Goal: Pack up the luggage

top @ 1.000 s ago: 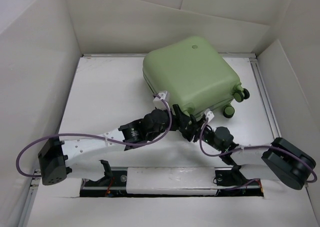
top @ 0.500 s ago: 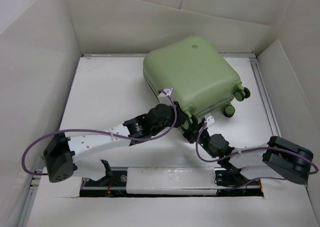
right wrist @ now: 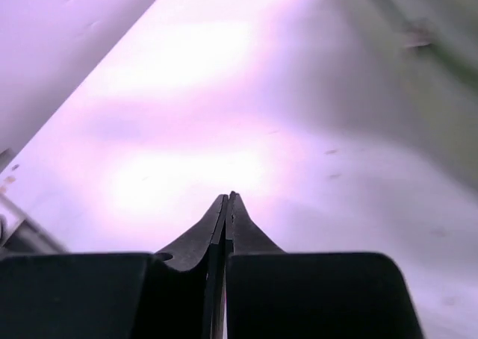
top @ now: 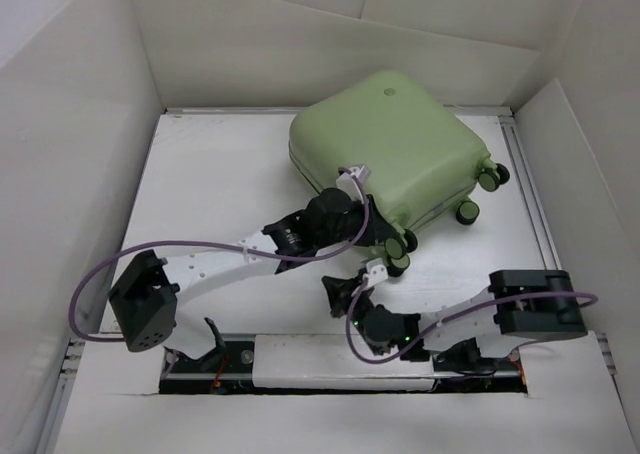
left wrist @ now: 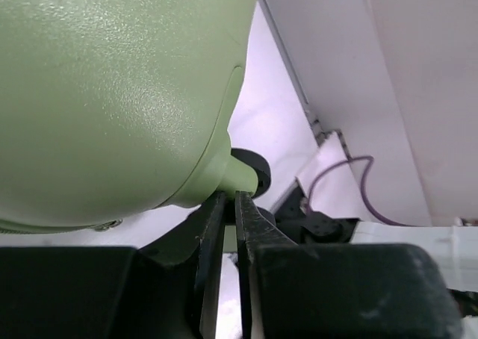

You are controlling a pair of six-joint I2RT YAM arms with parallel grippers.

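A white table [top: 210,184] is enclosed by plain white walls [top: 80,124]. The luggage [top: 385,144] is laid flat on the far right part of it, closed, with the small round badge [top: 390,93] on the upper face and the wheels [top: 467,212] turned toward the near right.

The left pincer [left wrist: 230,198] is placed at the near corner of the shell, just under a wheel mount. Its jaws are drawn almost together and nothing is seen between them, though it cannot be told surely whether the tips touch the plastic. The right pincer [right wrist: 226,198] is clenched on nothing and is held low over the bare table, apart from the luggage.

The shell is judged to be stiff, smooth and rather slippery, so a pinch on the broad curved face is not expected to hold. It seems light enough to be slid by a push. A firmer hold is expected at the rim of the seam or at a wheel mount, where a narrow edge can be taken between the jaws.
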